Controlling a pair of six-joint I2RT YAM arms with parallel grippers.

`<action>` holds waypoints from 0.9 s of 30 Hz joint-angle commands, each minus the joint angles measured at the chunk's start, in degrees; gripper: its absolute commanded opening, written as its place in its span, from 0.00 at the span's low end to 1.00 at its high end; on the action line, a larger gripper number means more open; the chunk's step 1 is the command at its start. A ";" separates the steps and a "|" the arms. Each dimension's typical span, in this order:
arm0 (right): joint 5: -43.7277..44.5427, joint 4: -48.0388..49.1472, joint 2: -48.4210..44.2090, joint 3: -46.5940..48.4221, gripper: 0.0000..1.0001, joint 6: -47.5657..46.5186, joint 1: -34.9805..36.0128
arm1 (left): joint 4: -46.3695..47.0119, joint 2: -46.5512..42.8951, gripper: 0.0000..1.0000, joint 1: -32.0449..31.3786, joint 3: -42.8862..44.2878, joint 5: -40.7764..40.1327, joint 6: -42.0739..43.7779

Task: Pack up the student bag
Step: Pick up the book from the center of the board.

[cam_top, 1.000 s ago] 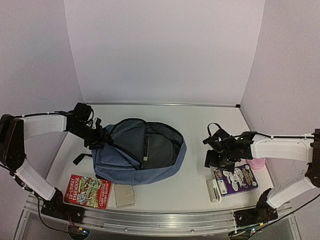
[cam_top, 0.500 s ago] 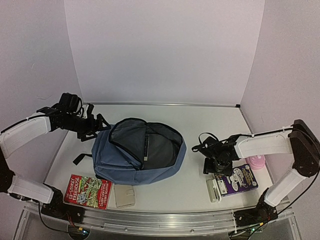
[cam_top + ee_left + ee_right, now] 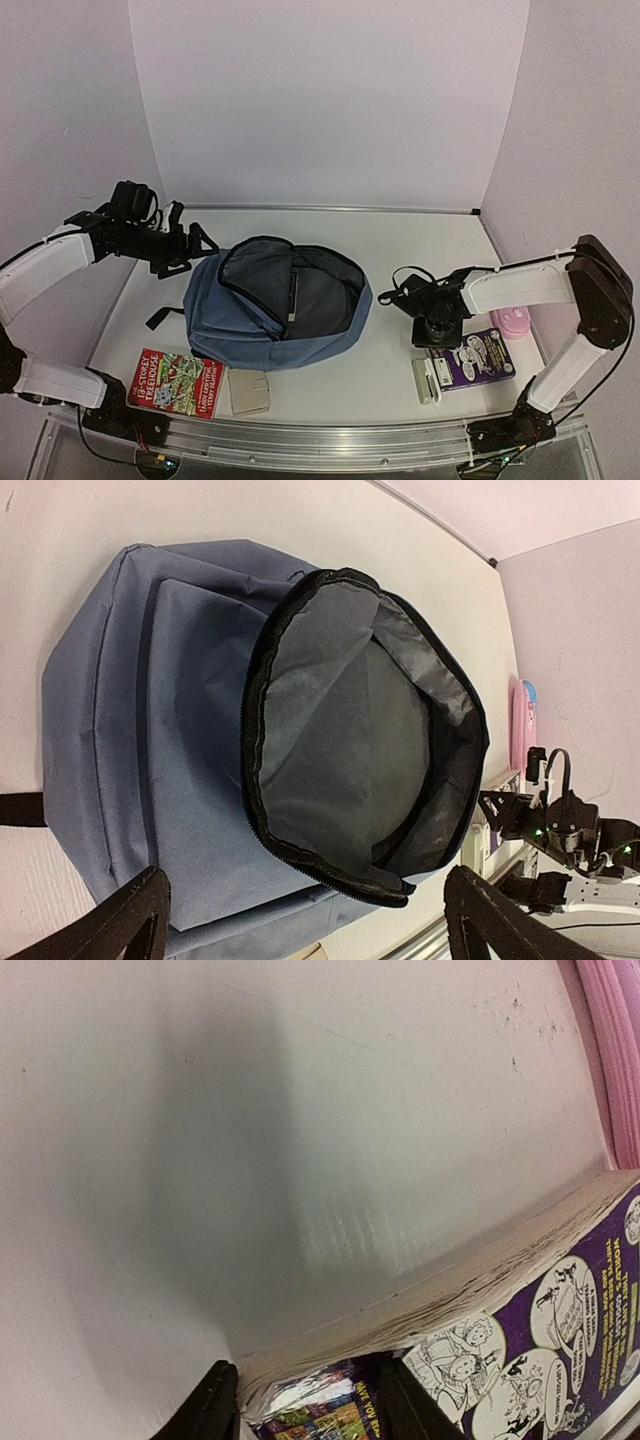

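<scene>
The student bag (image 3: pixel 240 325) lies on the table, a slate-blue backpack with its main compartment (image 3: pixel 305 290) unzipped and its grey lining showing. My left gripper (image 3: pixel 188 248) hangs open just off the bag's back-left edge and holds nothing. In the left wrist view the bag (image 3: pixel 120 730) fills the frame between my left gripper's (image 3: pixel 305 925) wide-spread fingers. My right gripper (image 3: pixel 436 326) is down at the back-left corner of a purple book (image 3: pixel 478 358). In the right wrist view that gripper (image 3: pixel 305 1405) is closing on the purple book's (image 3: pixel 560 1330) corner.
A red picture book (image 3: pixel 175 383) and a beige case (image 3: pixel 250 392) lie at the front left. A small white item (image 3: pixel 428 380) sits beside the purple book. A pink pencil case (image 3: pixel 515 325) lies at the right, behind the purple book. The walls stand close on both sides.
My left gripper opened wide and rose from the bag. My right gripper moved down to the purple book's corner and narrowed its jaws.
</scene>
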 commanded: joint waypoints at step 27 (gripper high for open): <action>-3.86 19.45 2.98 15.04 0.00 -11.73 -0.16 | 3.63 -3.81 0.94 0.16 -0.16 6.36 -1.40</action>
